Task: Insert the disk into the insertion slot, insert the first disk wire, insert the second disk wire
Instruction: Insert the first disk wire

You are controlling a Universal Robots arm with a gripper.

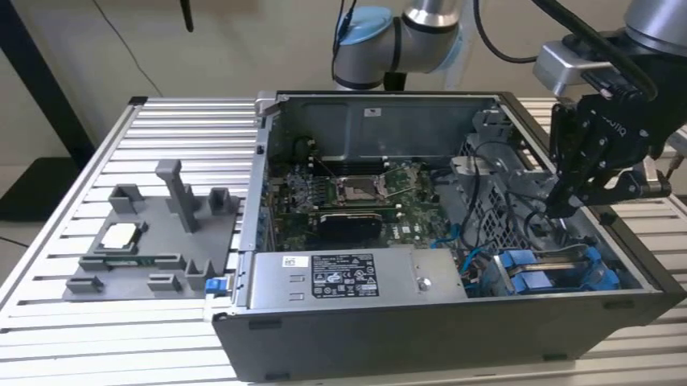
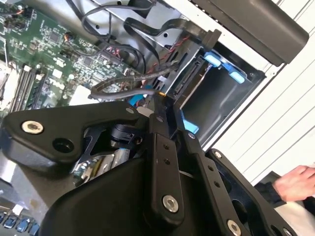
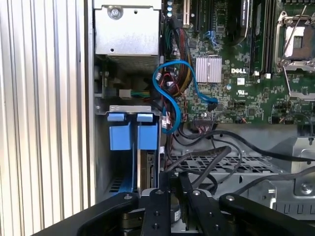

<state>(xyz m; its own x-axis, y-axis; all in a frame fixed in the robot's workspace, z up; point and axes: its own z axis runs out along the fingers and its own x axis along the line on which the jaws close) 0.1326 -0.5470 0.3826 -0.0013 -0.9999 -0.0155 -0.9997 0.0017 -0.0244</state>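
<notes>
A grey fixture tray [image 1: 161, 241] lies on the slatted table [image 1: 161, 137] beside the open computer case [image 1: 429, 338].

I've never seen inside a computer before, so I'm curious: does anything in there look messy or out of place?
Mildly, yes. A blue cable loops loosely beside the drive bay, and its black plug seems to be seated in the motherboard. Black wires sprawl nearby. Nothing looks broken or spilled.

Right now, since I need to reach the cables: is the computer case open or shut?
Open: the computer case has no side cover on it, so the motherboard and drive bay show inside.
</notes>
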